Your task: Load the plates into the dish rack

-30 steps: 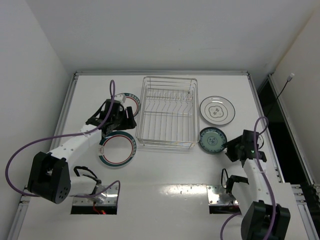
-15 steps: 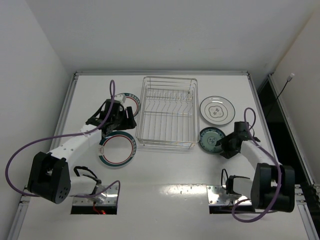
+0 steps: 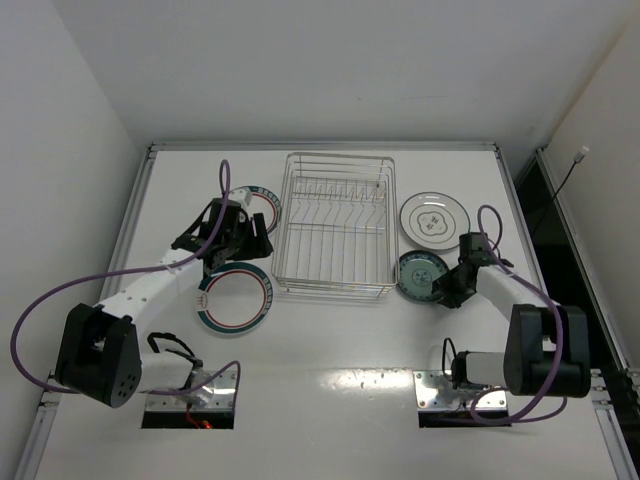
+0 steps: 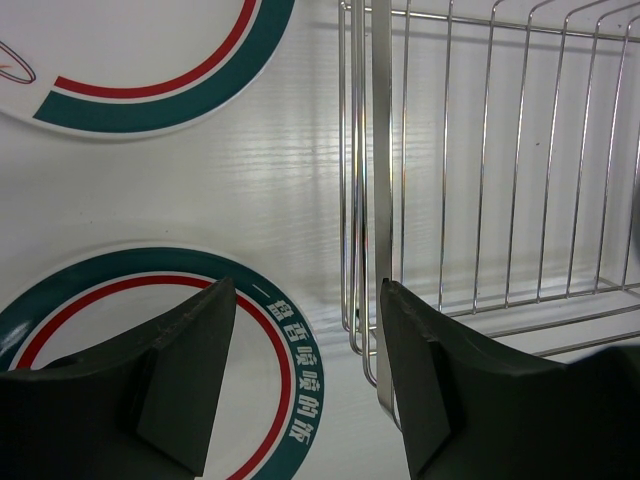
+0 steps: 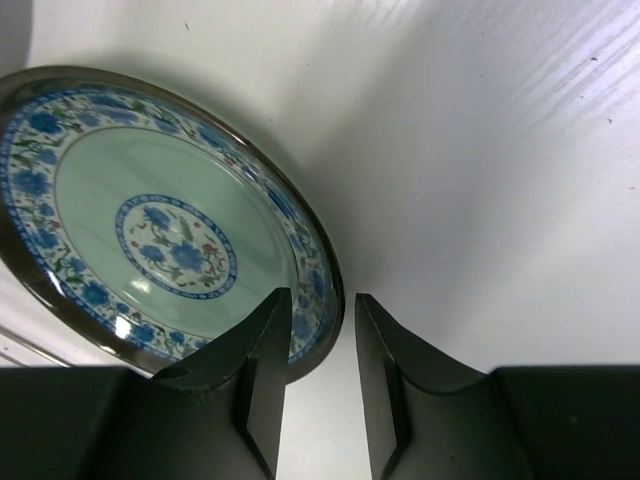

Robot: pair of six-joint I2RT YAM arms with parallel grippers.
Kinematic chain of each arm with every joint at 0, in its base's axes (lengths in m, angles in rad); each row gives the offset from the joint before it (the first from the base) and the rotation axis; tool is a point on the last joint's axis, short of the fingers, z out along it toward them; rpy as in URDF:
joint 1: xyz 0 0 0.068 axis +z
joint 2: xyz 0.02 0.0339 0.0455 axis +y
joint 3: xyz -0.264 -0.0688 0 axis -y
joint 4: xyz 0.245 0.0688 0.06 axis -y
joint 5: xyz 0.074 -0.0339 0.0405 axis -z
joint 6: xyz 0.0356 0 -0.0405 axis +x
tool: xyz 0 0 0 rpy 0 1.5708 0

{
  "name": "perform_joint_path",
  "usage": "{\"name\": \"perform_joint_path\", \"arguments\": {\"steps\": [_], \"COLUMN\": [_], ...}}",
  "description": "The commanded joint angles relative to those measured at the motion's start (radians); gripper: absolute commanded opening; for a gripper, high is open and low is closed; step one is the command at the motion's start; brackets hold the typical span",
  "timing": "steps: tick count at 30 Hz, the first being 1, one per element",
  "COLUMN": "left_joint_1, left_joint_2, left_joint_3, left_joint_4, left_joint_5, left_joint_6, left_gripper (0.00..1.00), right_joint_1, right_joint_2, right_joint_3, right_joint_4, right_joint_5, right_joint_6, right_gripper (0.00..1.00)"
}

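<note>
Nearest, on the left side of the white table (image 3: 340,340): one green-and-red ringed plate (image 3: 236,298), lying flat just off the near left corner of the dish rack (image 3: 335,289). Right at its far edge, the left gripper (image 4: 307,300), fingers spread wide with nothing pinched between them. Seen from the wrist camera poised over that plate's lettered rim, with the rack's left wall close on the right. No contact with the plate.

Across on the right, level with the rack's near right corner: the small teal-blue patterned plate (image 5: 175,245), close beside the wire. Met from its outer side by the right gripper (image 5: 322,300), fingers parted only narrowly and straddling the plate's dark rim, one over the blue patterned border, the other over bare table. Not clamped, with a little gap showing on both sides of the rim; touch of either pad impossible to tell.

Further back, in the middle: the rack itself, silver wire, with a row of upright divider prongs (image 3: 335,190) across its far half. All four plates on the table outside it.

Beyond the left gripper: a second ringed plate (image 3: 266,203), partly hidden by the gripper, just beside the rack's left wall. Farthest on the right: the white plate (image 3: 434,221) with thin dark rim and centre motif, flat, beside the rack's right wall and just beyond the teal one.
</note>
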Motion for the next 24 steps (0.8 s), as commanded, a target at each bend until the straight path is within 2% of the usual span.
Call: {"name": "perform_joint_path", "arguments": {"steps": [1, 5, 9, 13, 15, 17, 24], "left_joint_1": [-0.006, -0.006, -0.006, -0.006, -0.006, -0.006, -0.006], "left_joint_2": [-0.021, -0.021, -0.021, -0.021, -0.021, -0.021, -0.021], "left_joint_3": [0.038, 0.038, 0.038, 0.038, 0.038, 0.038, 0.038], "left_joint_4": [0.021, 0.021, 0.021, 0.021, 0.021, 0.021, 0.012], "left_joint_5": [0.008, 0.008, 0.008, 0.017, 0.017, 0.017, 0.008], "left_joint_6": [0.013, 0.013, 0.013, 0.013, 0.013, 0.013, 0.013], "left_gripper": [0.57, 0.57, 0.57, 0.57, 0.57, 0.57, 0.57], "right_joint_1": [0.022, 0.022, 0.033, 0.042, 0.042, 0.042, 0.051], "right_joint_2": [-0.007, 0.016, 0.025, 0.034, 0.034, 0.043, -0.006], "right_joint_3": [0.031, 0.031, 0.040, 0.040, 0.040, 0.051, 0.017], "right_joint_4": [-0.009, -0.020, -0.031, -0.031, -0.020, -0.020, -0.029], "right_joint_5": [0.048, 0.062, 0.062, 0.087, 0.087, 0.096, 0.105], "right_joint_6": [-0.009, -0.061, -0.099, -0.108, -0.108, -0.108, -0.108], "right_gripper": [0.29, 0.26, 0.16, 0.15, 0.10, 0.00, 0.00]}}
